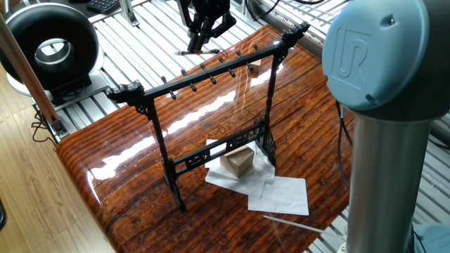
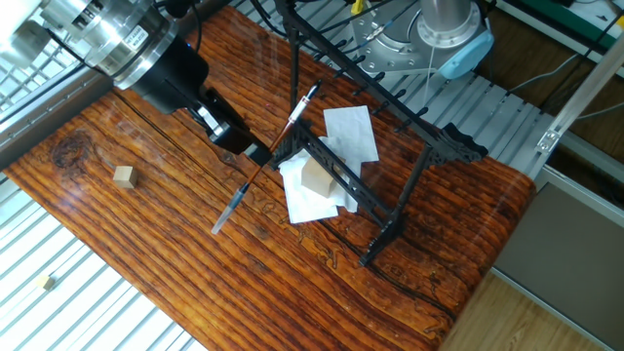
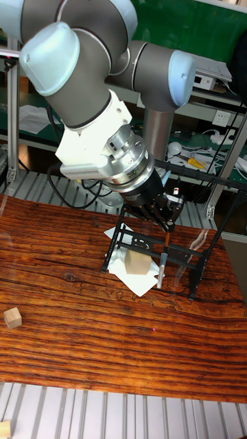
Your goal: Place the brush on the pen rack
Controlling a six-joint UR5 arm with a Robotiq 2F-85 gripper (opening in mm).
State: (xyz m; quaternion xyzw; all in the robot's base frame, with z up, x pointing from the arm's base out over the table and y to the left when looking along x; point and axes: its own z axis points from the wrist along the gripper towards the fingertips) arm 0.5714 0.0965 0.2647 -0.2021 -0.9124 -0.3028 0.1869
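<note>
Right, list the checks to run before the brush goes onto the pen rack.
1. Grip: gripper jaws shut on the brush around its middle: ok.
2. Pen rack upright on both legs: ok.
3. Pegs along the top bar bare: ok.
4. Brush hung on a peg: not ok, not yet done.
5. Gap between the brush and the rack's top bar: cannot tell.
</note>
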